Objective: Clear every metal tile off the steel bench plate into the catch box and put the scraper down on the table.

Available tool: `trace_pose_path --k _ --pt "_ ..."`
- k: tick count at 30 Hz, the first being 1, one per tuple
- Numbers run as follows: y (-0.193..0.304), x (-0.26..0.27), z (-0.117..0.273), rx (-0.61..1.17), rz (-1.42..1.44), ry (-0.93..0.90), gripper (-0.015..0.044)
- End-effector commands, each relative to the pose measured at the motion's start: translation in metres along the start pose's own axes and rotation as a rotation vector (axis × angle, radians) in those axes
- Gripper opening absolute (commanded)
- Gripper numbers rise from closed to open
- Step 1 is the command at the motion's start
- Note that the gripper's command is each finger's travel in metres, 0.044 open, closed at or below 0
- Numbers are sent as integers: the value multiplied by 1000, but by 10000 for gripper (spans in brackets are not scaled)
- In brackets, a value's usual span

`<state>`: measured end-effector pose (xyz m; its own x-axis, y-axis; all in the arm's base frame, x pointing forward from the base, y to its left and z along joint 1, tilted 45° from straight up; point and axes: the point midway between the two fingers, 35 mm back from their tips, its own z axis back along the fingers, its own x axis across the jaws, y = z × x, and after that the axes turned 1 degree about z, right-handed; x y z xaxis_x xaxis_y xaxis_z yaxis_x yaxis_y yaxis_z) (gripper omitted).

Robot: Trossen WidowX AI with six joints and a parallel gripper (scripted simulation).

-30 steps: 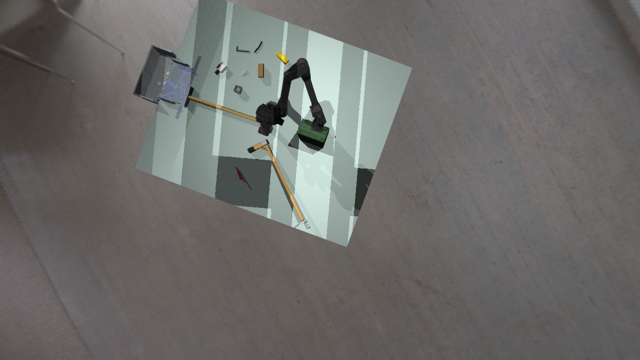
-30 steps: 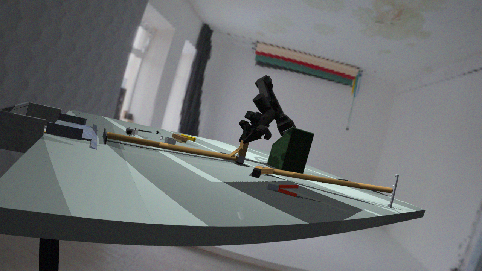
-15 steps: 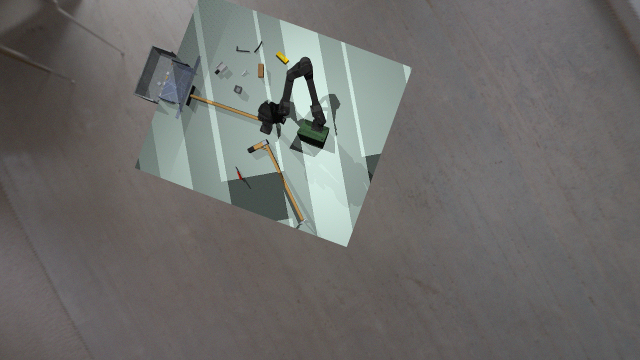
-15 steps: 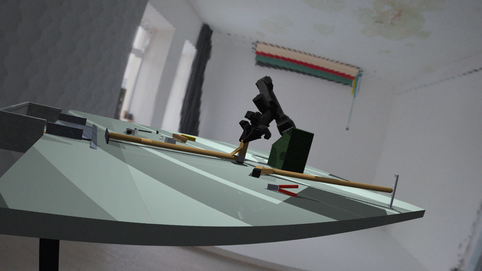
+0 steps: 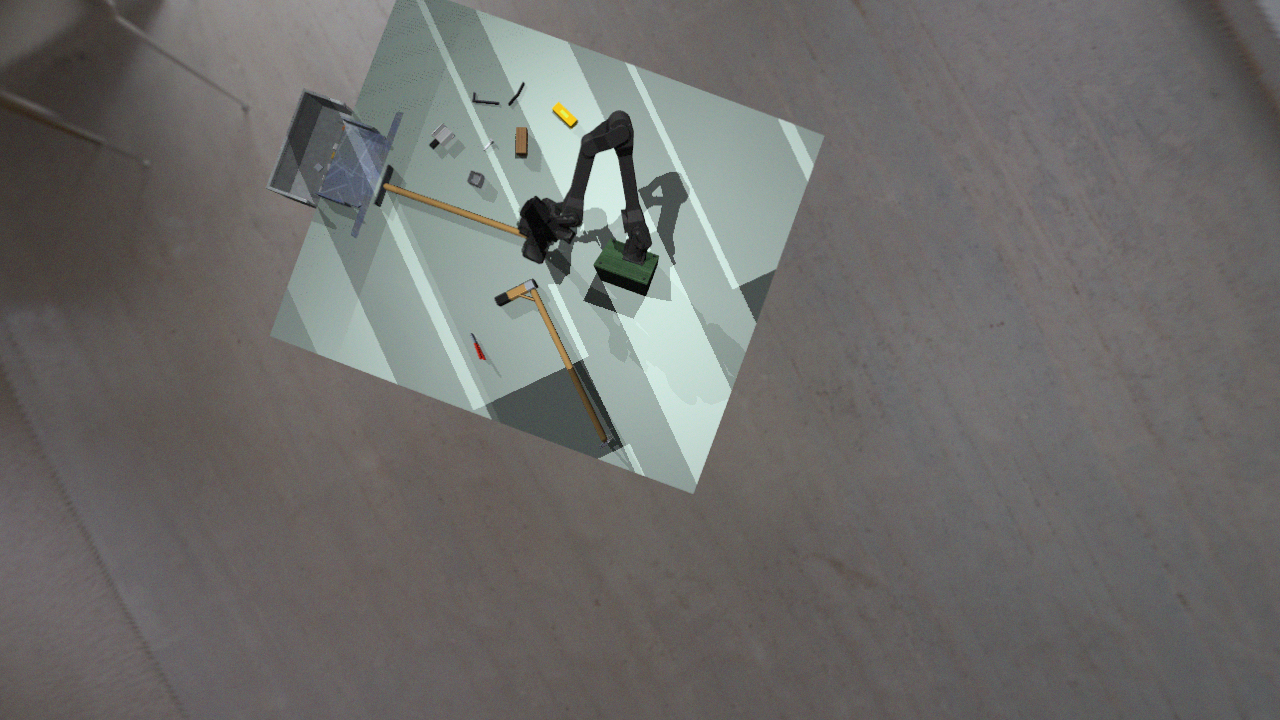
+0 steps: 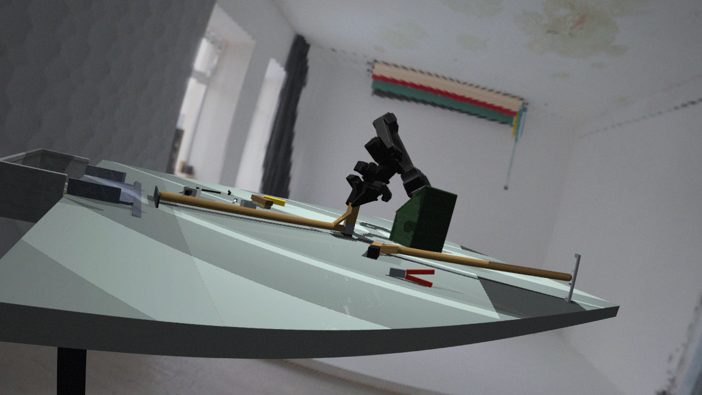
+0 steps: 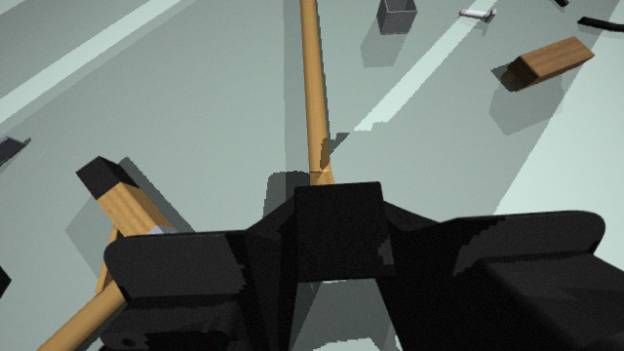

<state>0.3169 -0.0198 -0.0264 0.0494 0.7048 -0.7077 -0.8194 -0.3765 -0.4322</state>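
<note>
My gripper (image 5: 537, 234) (image 6: 352, 201) (image 7: 327, 198) is shut on the upright grip of the long scraper. The scraper's wooden handle (image 5: 452, 210) (image 6: 235, 210) (image 7: 314, 88) reaches toward the plate, low over the table. Its dark blade (image 5: 384, 186) (image 6: 156, 196) stands just outside the plate's near end. The bluish steel bench plate (image 5: 358, 165) has low side walls and a crossbar at its near end. The grey catch box (image 5: 284, 190) (image 6: 32, 184) adjoins its far end. A small pale tile (image 5: 317, 167) shows in the box. Reflections make it hard to tell whether any tile is on the plate.
A second long-handled tool (image 5: 568, 362) (image 6: 441, 256) (image 7: 83, 317) lies beside the gripper. Red-handled pliers (image 5: 478, 349) (image 6: 415, 277) lie nearby. On the other side are a brown block (image 5: 520, 141) (image 7: 556, 58), a yellow block (image 5: 564, 114) and a small grey box (image 5: 476, 179) (image 7: 397, 19). The arm's green base (image 5: 626, 266) stands behind.
</note>
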Motion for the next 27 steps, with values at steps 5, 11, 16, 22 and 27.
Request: trace_pose_path --k 5,11,16,22,27 --pt "0 -10 2 -4 -6 1 0" --pt "1 -15 3 -3 -6 3 0" --pt "1 -19 2 -3 -7 4 0" --pt "-5 -20 -2 -4 -8 5 0" --pt "-12 -21 -7 -5 -9 5 0"
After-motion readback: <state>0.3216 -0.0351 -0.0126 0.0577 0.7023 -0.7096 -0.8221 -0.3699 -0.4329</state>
